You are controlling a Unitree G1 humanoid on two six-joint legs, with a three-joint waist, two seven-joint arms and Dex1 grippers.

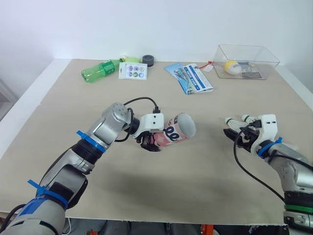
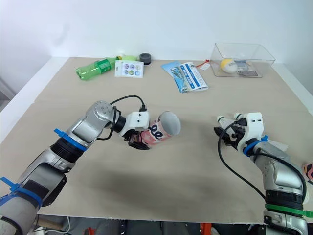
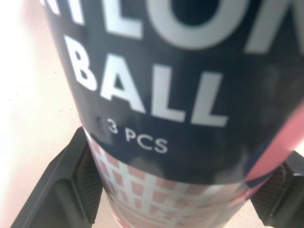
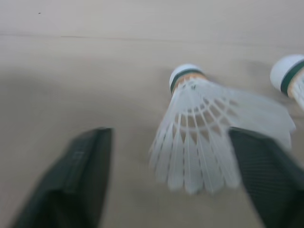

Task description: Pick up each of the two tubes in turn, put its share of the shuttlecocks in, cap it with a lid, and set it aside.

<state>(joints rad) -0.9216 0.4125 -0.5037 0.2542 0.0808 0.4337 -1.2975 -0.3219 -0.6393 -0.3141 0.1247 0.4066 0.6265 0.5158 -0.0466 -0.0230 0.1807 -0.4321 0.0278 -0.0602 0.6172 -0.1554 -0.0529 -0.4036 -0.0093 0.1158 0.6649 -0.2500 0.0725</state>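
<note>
The left gripper (image 1: 149, 141) clamps the tube (image 1: 174, 129), long axis tilted, grey end toward the robot's right; the right gripper (image 4: 171, 135) gapes wide around a shuttlecock (image 4: 202, 123), cork pointing away from it.

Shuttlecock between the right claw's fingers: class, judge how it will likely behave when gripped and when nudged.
The shuttlecock has a thin, open lattice skirt, so it is probably light and may deform under a hard squeeze. Lying on its side with a rounded tip, it would likely pivot, not slide straight.
</note>
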